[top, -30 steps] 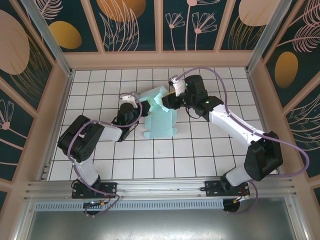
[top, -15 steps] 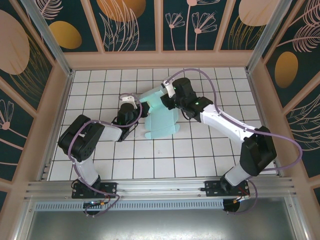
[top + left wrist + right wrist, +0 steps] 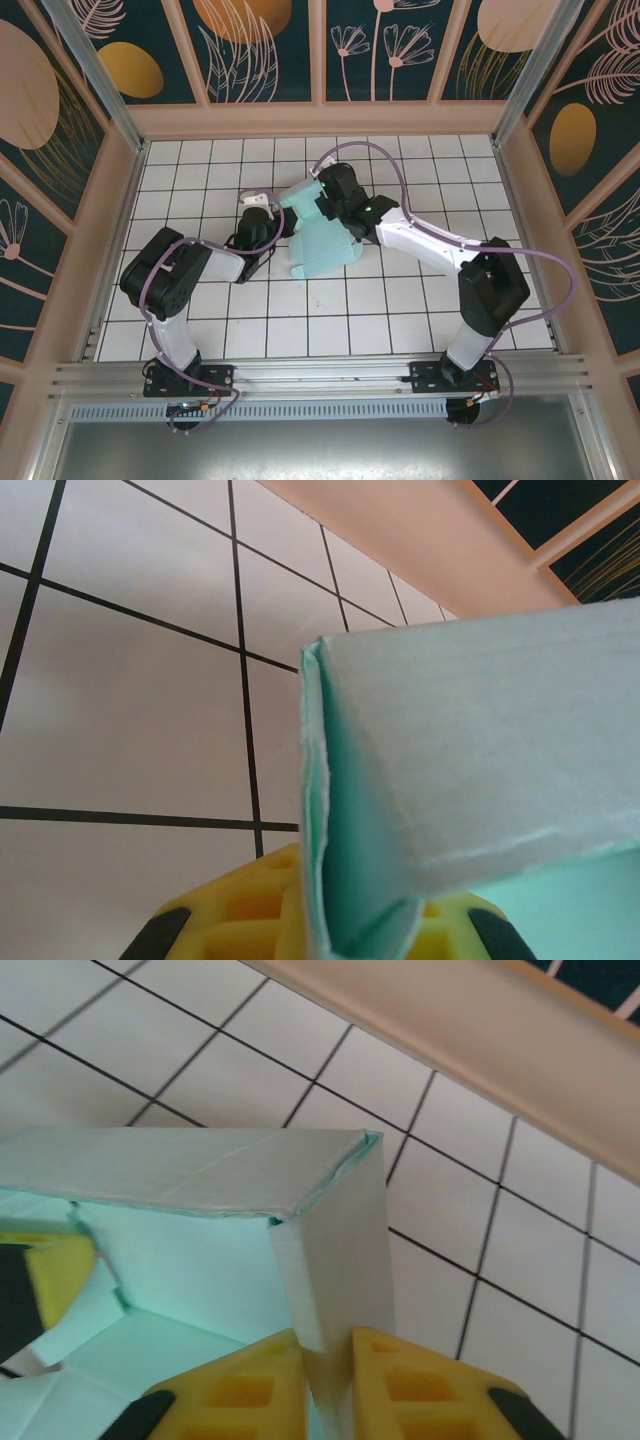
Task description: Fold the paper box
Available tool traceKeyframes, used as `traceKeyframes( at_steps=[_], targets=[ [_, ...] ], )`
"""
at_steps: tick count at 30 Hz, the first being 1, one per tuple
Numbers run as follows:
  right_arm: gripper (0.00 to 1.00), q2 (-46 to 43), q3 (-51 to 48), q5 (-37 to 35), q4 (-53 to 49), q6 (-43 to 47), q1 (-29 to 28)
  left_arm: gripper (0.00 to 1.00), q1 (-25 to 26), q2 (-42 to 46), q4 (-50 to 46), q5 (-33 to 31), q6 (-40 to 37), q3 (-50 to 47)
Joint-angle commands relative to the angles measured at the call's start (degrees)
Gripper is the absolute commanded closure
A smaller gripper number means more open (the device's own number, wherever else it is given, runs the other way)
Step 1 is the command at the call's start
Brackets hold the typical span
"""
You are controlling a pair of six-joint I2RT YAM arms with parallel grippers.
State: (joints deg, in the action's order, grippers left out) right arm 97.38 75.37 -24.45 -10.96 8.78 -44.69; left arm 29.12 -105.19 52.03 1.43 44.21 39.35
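From above, the left gripper (image 3: pixel 272 222) and right gripper (image 3: pixel 320 203) have their tips hidden under the wrist bodies and raised card, so the grip reads from the wrist cams. Left fingers: yellow ribbed pads (image 3: pixel 250 905), cut off by the bottom edge, w/ a doubled card wall dropping between them; closed on it, no gap seen. Right fingers: two yellow pads (image 3: pixel 410 1380) still closing around a thin upright wall beside a box corner. The paper box (image 3: pixel 325 248) sits mid-table (image 3: pixel 400 300) on white tiles w/ black grid lines, between the two arms. It is pale mint thin card, matte, cut edges slightly ragged, and partly folded: far end raised into walls, near end lying flat w/ rounded flaps. In the right wrist cam a blurred yellow pad of the left gripper shows at the left edge, against the box wall; exact contact is hard to make out.
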Motion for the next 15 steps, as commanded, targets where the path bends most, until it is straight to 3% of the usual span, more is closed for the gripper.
traceKeyframes(
  at_steps=[1,4,10,15],
  targets=[
    [0.89,3.0,1.6,-8.3,-0.2,0.9,-1.3,1.0,0.9,0.9,6.7,5.1,-0.2,2.0],
    [1.0,4.1,2.0,-11.1,-0.1,1.6,-1.9,1.0,1.0,0.9,6.6,5.1,-0.1,1.9],
    [1.0,5.9,2.8,-14.7,-0.4,3.2,-2.7,1.0,0.9,0.8,6.5,5.1,-0.1,2.0],
    [0.86,5.7,2.2,-12.9,0.0,1.9,-2.1,1.0,0.9,0.9,6.4,4.8,-0.3,1.8]
  ],
)
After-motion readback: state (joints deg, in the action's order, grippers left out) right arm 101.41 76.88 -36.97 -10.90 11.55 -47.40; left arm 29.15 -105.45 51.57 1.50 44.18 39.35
